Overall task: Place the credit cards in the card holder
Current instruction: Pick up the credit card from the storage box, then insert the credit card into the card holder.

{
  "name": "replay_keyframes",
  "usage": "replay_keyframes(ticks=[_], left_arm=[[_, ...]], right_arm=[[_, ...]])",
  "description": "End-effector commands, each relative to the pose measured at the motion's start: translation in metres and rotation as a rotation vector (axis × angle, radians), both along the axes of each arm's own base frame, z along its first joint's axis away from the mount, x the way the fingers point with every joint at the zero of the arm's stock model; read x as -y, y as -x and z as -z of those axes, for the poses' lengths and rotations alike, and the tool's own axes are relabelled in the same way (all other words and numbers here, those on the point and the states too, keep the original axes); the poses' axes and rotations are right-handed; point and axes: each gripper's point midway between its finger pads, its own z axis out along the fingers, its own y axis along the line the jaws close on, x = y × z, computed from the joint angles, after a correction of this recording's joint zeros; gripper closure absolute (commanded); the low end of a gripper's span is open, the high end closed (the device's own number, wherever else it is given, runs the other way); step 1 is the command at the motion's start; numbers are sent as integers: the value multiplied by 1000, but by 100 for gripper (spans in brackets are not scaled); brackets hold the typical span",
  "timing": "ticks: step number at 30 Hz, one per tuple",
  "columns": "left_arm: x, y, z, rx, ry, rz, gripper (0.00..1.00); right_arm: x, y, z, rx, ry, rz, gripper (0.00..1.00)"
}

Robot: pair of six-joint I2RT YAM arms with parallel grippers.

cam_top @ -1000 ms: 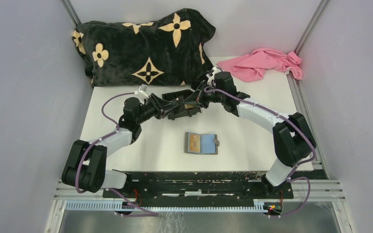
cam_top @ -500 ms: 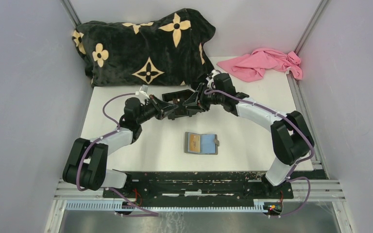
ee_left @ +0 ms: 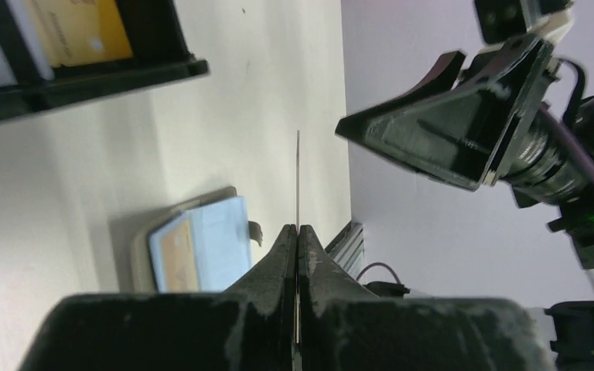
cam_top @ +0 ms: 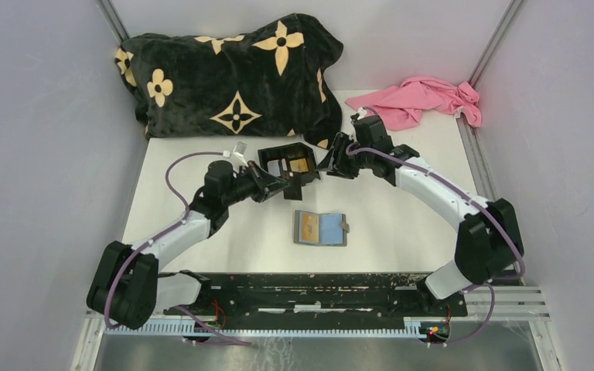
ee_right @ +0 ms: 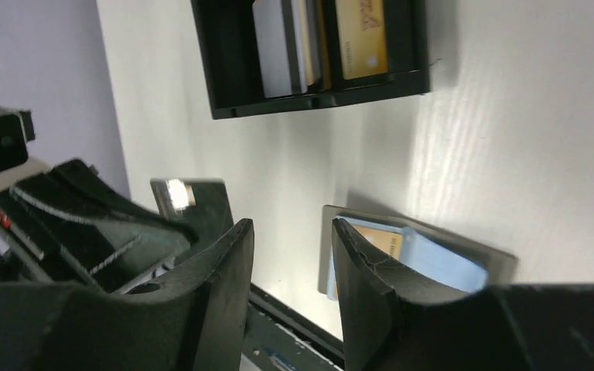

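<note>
**Two robot arms meet over a white desk, one gripping a card**

Two arms reach in from the near edge of the desk [cam_top: 402, 224] and face each other near its middle; the left hand [ee_left: 297, 236] is pressed together on a thin card [ee_left: 298, 178], seen edge-on from the left wrist as a fine upright line rising from the fingertips; from the right wrist the same card looks dark grey and catches the light. The right hand [ee_right: 292, 228] has its fingers apart with nothing between them; it hangs just to the right of a black box [cam_top: 286, 164], apart from the left hand.

The black box sits on the desk behind both hands; it holds a gold card [ee_right: 363, 39] in one compartment and grey-white cards [ee_right: 282, 42] standing in the next. The card holder [cam_top: 319, 229] lies open and flat on the desk, nearer the arm bases than the box, between the two arms and touched by neither; a tan card shows in its left half, with pale blue beside it.

Along the back lie a black blanket [cam_top: 232, 73] with tan flowers and, at the right, a crumpled pink cloth [cam_top: 421, 100].
</note>
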Motion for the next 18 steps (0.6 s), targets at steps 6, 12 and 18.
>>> replay_keyframes(ticks=[6,12,18], left_arm=[[50,60,19,49,-148,72,97],[64,76,42,23,-201,81,97],[75,80,60,7,-233,84,97]], right_arm=[[84,15,8,169,389,75,66],[95,42,26,123,465,14,81],[83,67,42,95,478,-53,96]])
